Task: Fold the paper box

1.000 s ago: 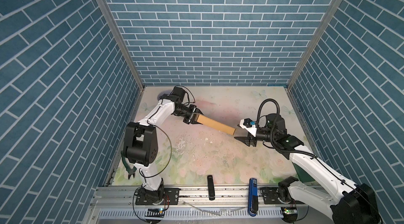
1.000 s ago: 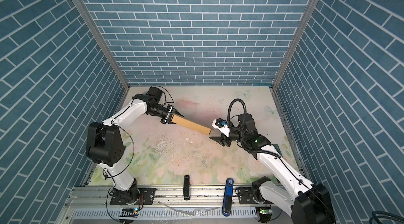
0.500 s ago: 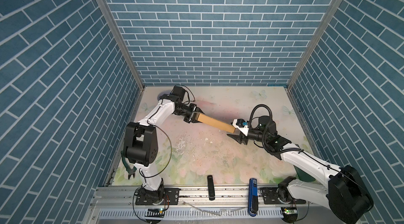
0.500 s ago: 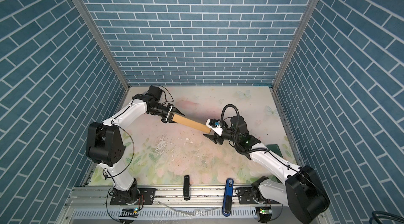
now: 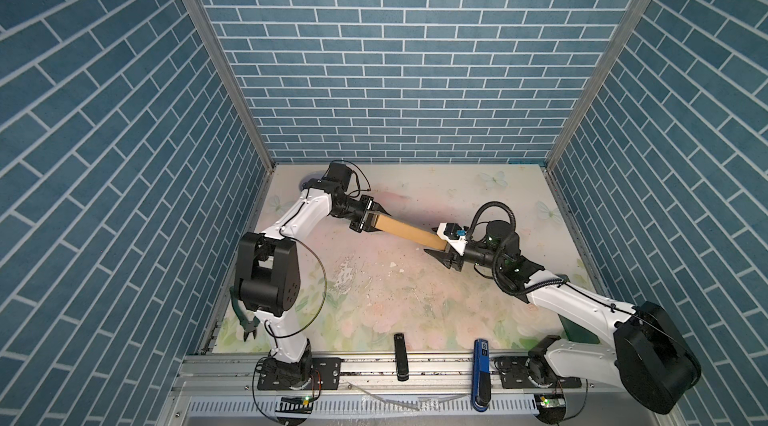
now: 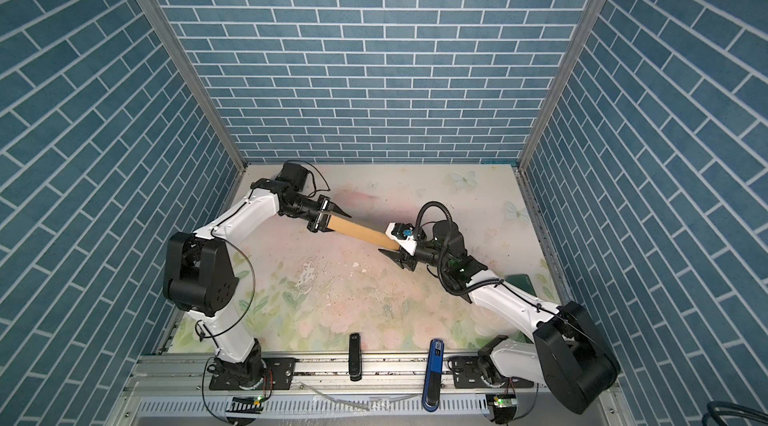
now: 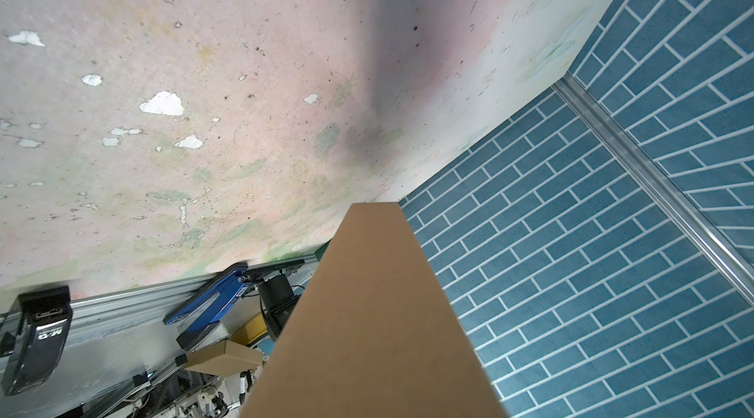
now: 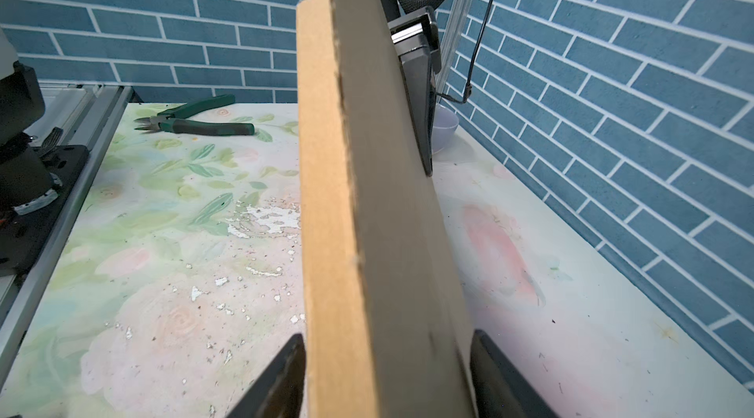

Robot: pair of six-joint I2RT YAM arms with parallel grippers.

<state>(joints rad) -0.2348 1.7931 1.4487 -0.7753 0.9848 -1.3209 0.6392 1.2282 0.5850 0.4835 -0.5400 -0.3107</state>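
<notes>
The paper box point(image 5: 409, 230) point(image 6: 361, 230) is a long tan slab hanging above the mat between my two arms. My left gripper point(image 5: 380, 221) point(image 6: 338, 222) is shut on its far-left end, and the box point(image 7: 375, 314) rises up the lower middle of the left wrist view and hides the fingers there. My right gripper point(image 5: 432, 240) point(image 6: 386, 240) stands astride the other end. In the right wrist view its jaws point(image 8: 387, 334) are open, with a black finger close beside each side of the box point(image 8: 347, 191); the box looks blurred there.
Green pliers point(image 8: 196, 122) point(image 5: 247, 322) lie at the mat's front left. A black stapler point(image 5: 400, 355) and a blue stapler point(image 5: 481, 365) rest on the front rail. A small light purple bowl point(image 8: 444, 130) sits behind the left arm. Blue brick walls stand on three sides.
My right gripper has moved left onto the box's free end, and its jaws have narrowed around it. The left arm and the box have held still.
</notes>
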